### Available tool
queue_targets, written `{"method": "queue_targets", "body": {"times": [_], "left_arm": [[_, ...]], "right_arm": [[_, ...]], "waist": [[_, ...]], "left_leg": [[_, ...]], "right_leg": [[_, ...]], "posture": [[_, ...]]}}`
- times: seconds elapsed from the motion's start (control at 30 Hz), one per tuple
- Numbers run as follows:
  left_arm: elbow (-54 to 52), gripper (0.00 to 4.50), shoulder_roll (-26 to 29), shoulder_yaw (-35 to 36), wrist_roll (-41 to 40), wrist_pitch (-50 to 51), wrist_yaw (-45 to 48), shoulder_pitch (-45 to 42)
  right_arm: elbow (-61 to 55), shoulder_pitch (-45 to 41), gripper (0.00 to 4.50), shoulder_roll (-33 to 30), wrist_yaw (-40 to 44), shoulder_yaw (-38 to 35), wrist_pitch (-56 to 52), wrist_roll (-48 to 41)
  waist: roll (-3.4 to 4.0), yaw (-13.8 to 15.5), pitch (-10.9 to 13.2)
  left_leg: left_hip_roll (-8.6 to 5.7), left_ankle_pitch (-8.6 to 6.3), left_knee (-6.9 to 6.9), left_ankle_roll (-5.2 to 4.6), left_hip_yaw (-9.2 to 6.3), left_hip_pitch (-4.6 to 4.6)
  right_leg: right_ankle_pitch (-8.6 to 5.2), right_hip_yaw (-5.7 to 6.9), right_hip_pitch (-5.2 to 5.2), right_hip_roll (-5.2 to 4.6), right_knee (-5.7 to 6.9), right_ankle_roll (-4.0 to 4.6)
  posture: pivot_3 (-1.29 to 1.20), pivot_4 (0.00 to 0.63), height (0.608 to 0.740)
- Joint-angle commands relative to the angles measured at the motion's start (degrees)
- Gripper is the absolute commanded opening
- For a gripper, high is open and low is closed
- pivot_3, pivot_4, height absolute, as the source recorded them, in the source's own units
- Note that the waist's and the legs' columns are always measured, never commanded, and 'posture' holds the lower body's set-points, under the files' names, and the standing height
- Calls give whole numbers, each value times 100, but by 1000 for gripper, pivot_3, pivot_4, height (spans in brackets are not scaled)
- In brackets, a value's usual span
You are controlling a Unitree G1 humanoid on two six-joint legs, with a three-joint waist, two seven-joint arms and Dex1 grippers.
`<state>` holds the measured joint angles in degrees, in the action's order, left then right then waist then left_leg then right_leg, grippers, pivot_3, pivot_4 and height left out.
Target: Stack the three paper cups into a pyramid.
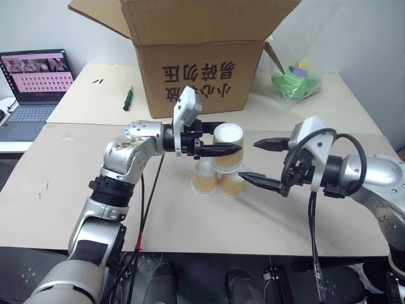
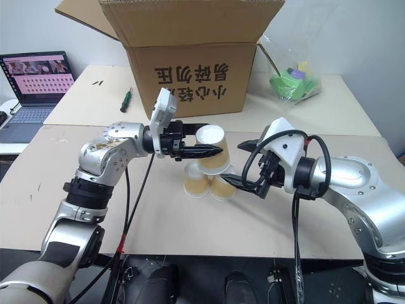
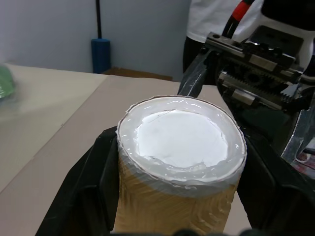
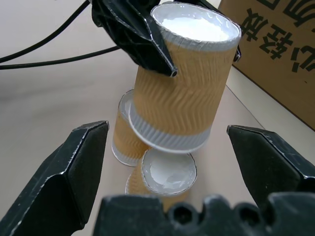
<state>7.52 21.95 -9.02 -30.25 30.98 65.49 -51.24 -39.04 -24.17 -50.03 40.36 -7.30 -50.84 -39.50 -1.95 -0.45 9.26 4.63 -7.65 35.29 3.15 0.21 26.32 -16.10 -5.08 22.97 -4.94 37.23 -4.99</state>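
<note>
Right wrist view: left claw (image 4: 162, 44) clamps cup (image 4: 182, 83) above two cups; right claw (image 1: 262, 163) wide

- Held cup (image 4: 183, 93): ribbed kraft paper wall, glossy white base.
- Left gripper (image 1: 223, 149): matt black plastic fingers.
- Box (image 1: 196, 60): matt corrugated cardboard.
- Table (image 1: 57, 190): matt cardboard sheet.

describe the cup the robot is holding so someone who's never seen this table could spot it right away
Start at the big cardboard box at the back of the table. Just in front of it two paper cups stand upside down, side by side. The held cup is above them, gripped by the left gripper, white bottom upward.
</note>
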Motion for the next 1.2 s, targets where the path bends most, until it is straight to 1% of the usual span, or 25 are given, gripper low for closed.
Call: {"method": "queue_targets", "body": {"times": [0.03,0.5,0.57,0.6,0.63,0.67,0.8,0.97,1.17,1.2], "left_arm": [[102,3134,-13,-56,170,-202,178,-104],[177,3134,-121,-234,506,-448,330,294],[170,3715,-136,-208,510,-454,279,306],[169,3792,-139,-200,506,-451,270,308],[168,4190,-149,-191,506,-451,266,308],[152,4415,-167,-175,517,-457,237,303],[31,4415,-203,-5,411,-369,154,217],[-198,4415,-113,258,232,-99,32,56],[-872,4415,292,753,-333,698,-180,-61],[-967,4415,321,1045,-594,1002,-444,-153]], "right_arm": [[-289,58,4500,-83,-177,-378,-85,-152],[-359,67,4500,-216,-373,-584,-218,-436],[-341,58,4500,-237,-382,-589,-209,-465],[-337,56,4500,-245,-388,-588,-204,-477],[-330,61,4500,-257,-386,-594,-195,-486],[-319,59,4500,-264,-386,-587,-186,-493],[-254,33,4500,-268,-367,-507,-140,-481],[-133,-17,4500,-247,-275,-392,-51,-415],[38,-136,4500,-205,-131,-233,62,-351],[82,-169,4500,-189,-102,-193,87,-328]], "waist": [[0,-10,0],[1,-18,0],[1,-18,0],[1,-20,0],[1,-22,0],[1,-21,0],[1,-19,0],[1,-20,0],[1,-43,0],[1,-41,0]], "left_leg": [[0,0,0,0,-1,0],[-1,0,2,-1,-6,-1],[-1,0,2,-1,-6,-1],[-1,0,2,-1,-6,-2],[-1,0,2,-1,-6,-2],[0,0,2,-1,-6,-1],[-1,0,2,-1,-7,-1],[-1,1,2,-1,-8,-1],[0,0,2,-1,-8,-2],[0,1,2,-1,-8,-2]], "right_leg": [[0,0,-1,0,0,0],[0,3,-6,0,0,0],[0,4,-7,0,-1,0],[0,3,-7,0,-1,0],[0,4,-7,0,0,0],[0,4,-6,0,0,0],[0,4,-7,0,-1,0],[0,5,-7,0,0,-1],[0,5,-7,0,0,-1],[0,5,-6,0,1,-1]], "posture": [[0,150,705],[0,150,705],[0,150,705],[0,150,705],[0,150,705],[0,150,705],[0,150,705],[0,150,705],[0,150,705],[0,150,705]]}}
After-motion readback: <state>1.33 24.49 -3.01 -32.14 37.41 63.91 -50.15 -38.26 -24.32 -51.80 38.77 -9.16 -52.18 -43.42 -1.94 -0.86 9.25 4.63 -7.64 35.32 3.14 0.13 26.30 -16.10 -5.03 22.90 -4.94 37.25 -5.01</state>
